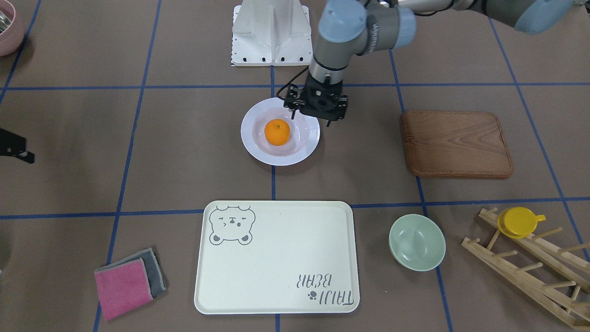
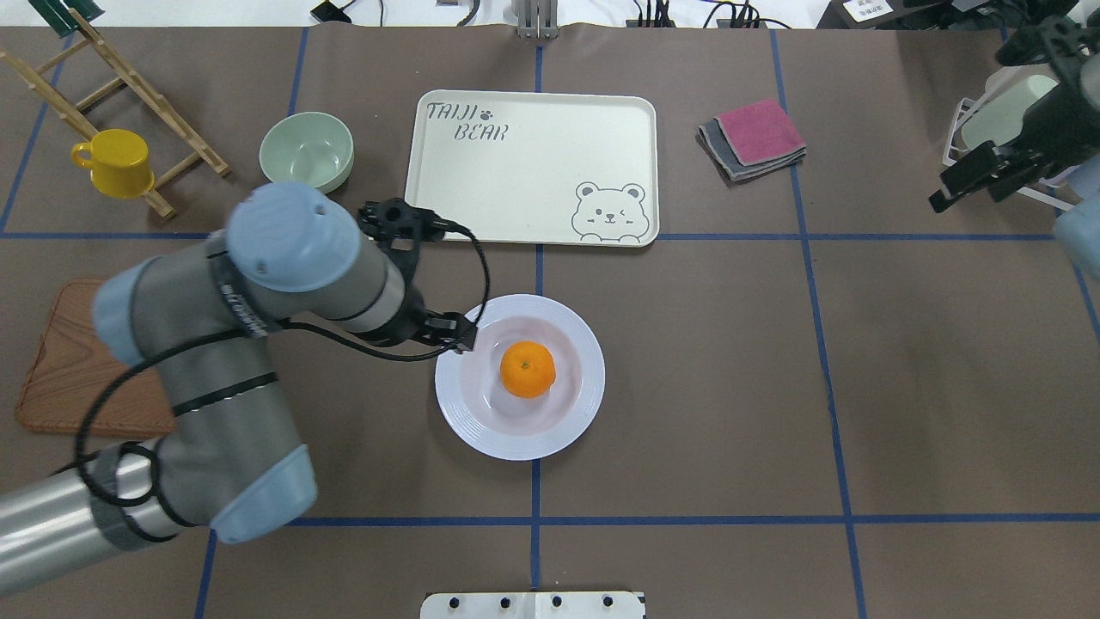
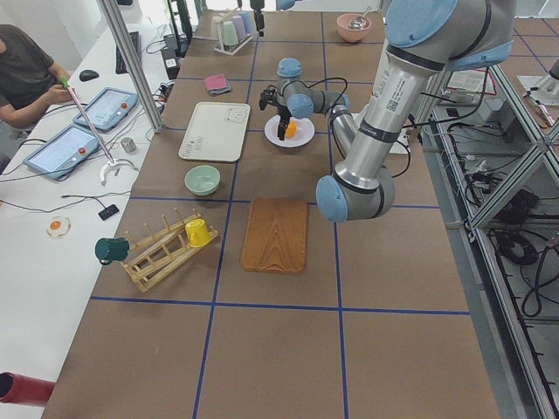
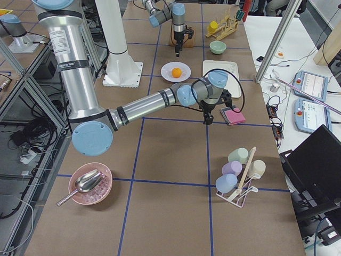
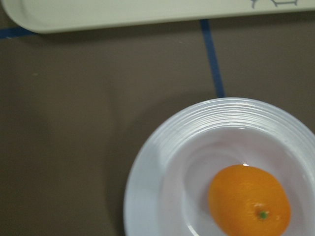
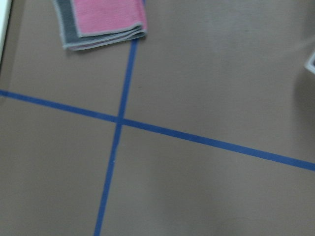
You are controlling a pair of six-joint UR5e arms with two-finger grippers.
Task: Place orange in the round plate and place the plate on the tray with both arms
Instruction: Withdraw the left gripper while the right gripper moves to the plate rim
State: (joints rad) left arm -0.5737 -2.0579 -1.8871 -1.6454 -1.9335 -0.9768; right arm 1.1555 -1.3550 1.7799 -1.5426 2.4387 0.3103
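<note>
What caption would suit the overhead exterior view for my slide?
Orange sits in the round plate; left pincer hovers by its rim, tray waiting beyond.

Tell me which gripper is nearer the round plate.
Left. The left gripper hangs over the round plate at its rim, on the robot's left side. The right gripper is far off on the robot's right, near the folded cloths.

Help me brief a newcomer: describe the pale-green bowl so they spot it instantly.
Find the large cream rectangular tray with the bear drawing. Beside its short edge nearest the lettering, between it and the yellow cup, sits a pale-green round bowl. Unlike the white ribbed plate holding the orange, it is smooth and empty.
</note>
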